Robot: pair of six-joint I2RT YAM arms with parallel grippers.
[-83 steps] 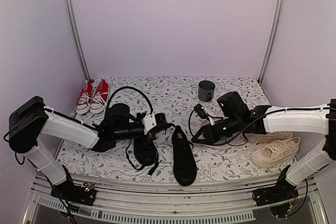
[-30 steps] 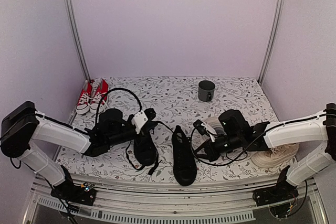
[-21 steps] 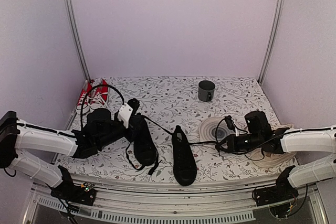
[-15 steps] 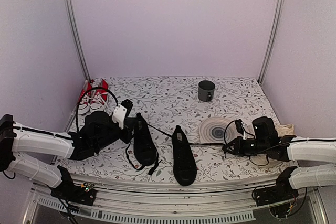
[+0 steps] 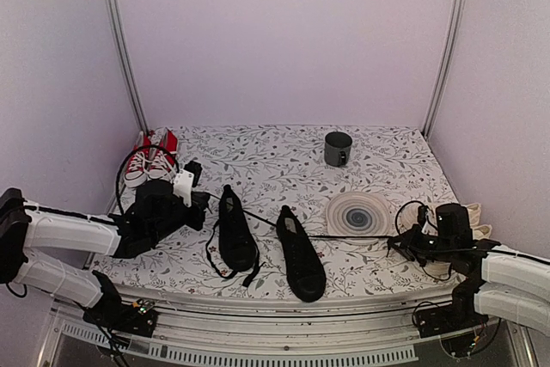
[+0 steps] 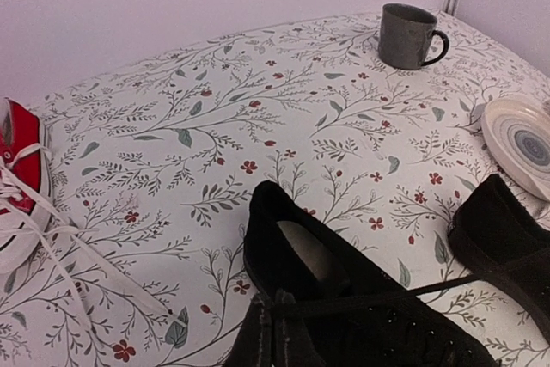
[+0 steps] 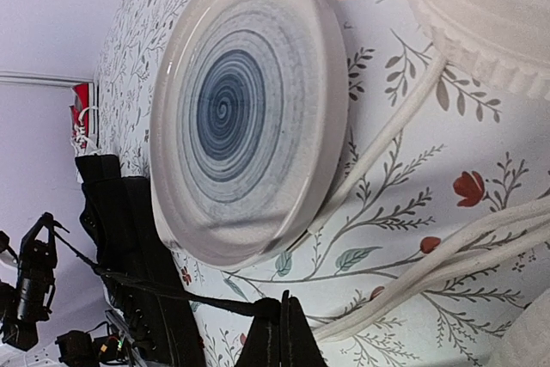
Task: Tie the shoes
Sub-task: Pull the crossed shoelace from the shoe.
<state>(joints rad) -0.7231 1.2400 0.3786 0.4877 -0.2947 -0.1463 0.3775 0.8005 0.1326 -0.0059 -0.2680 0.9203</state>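
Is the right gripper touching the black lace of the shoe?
Touching. In the right wrist view, the right gripper has its jaws shut on the black lace, which runs taut from the fingertips toward the black shoes.

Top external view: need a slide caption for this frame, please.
Both grippers, left and right, pull black laces taut from the black shoes.

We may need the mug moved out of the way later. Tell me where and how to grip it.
Grip the mug by its rim wall, coming straight down from above. It stands upright with its mouth open to the top, alone at the back of the table, so one finger can go inside and one outside. Its handle sticks out sideways; keep the gripper off that side, or pinch the handle instead.
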